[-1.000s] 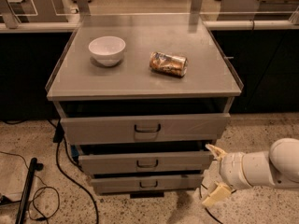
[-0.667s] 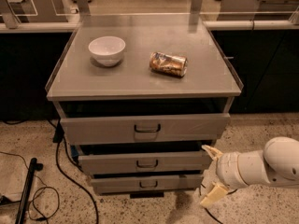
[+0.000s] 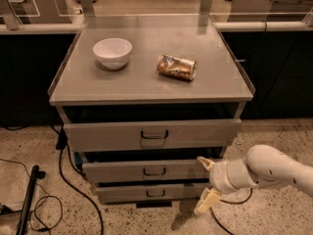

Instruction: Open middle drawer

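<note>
The middle drawer is the grey front between the tall top drawer and the slim bottom drawer. It has a small dark handle at its centre and juts out slightly. My gripper is open at the right end of the drawer fronts. Its upper fingertip is by the middle drawer's right end and its lower fingertip hangs by the bottom drawer. It holds nothing. The white arm reaches in from the right.
On the cabinet top stand a white bowl and a metal can on its side. Black cables and a black pole lie on the floor at the left. Dark counters run behind.
My gripper and arm have moved a little to the left, closer to the right ends of the middle and bottom drawers. The drawers have not moved.
</note>
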### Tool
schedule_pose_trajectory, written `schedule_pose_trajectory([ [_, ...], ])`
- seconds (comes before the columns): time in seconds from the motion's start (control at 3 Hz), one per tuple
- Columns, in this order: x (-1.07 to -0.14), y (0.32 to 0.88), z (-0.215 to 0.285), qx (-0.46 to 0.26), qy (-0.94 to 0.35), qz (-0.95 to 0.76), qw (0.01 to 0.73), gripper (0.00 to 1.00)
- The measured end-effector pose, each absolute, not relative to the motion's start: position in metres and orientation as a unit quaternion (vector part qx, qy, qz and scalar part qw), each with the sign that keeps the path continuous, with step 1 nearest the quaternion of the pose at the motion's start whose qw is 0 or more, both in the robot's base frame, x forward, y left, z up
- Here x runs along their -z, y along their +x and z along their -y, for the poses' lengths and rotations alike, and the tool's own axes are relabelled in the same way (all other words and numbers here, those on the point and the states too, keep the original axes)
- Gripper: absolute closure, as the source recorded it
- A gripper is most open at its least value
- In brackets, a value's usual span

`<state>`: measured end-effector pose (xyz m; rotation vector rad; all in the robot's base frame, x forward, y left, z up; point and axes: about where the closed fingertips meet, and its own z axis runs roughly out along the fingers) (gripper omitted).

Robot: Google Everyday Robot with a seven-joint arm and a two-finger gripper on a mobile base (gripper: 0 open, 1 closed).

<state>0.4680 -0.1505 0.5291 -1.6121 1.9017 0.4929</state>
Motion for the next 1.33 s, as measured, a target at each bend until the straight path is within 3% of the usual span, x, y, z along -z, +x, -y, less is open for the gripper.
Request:
schedule_pose_trajectory([
  [1.33, -0.460, 0.535, 0.143, -0.184, -0.610, -0.695, 0.332, 0.00],
])
